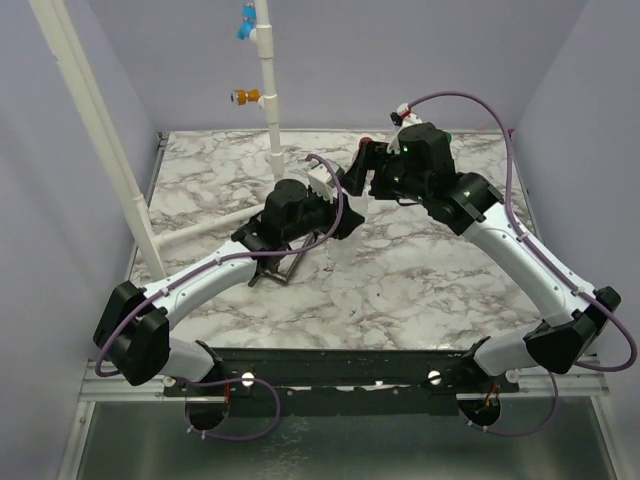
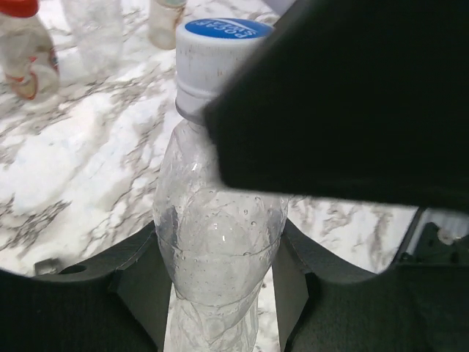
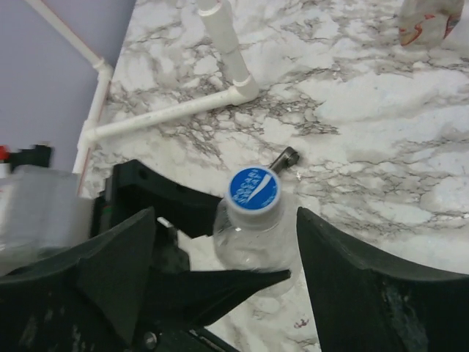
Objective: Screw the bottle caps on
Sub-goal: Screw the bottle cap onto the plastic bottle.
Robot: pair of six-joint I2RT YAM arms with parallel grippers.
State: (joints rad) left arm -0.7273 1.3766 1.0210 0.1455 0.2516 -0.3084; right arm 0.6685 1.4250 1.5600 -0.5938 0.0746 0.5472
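My left gripper [image 2: 216,293] is shut on the middle of a clear bottle [image 2: 220,235], which it holds upright. A white-and-blue bottle cap [image 2: 223,33] sits on the bottle's neck. In the right wrist view the same cap [image 3: 253,189] lies between the spread fingers of my right gripper [image 3: 234,257], which is open and apart from the cap on both sides. Below the bottle [image 3: 253,246] in that view is the black body of the left gripper [image 3: 146,198]. From above, both grippers meet near the table's middle back, the left [image 1: 335,215] and the right [image 1: 365,170].
A bottle with a red cap and reddish label [image 2: 26,51] and two more clear bottles [image 2: 91,29] stand behind the held one. A white pipe [image 1: 270,90] with orange [image 1: 245,97] and blue [image 1: 245,25] fittings rises at the back. A small metal piece [image 3: 284,158] lies on the marble.
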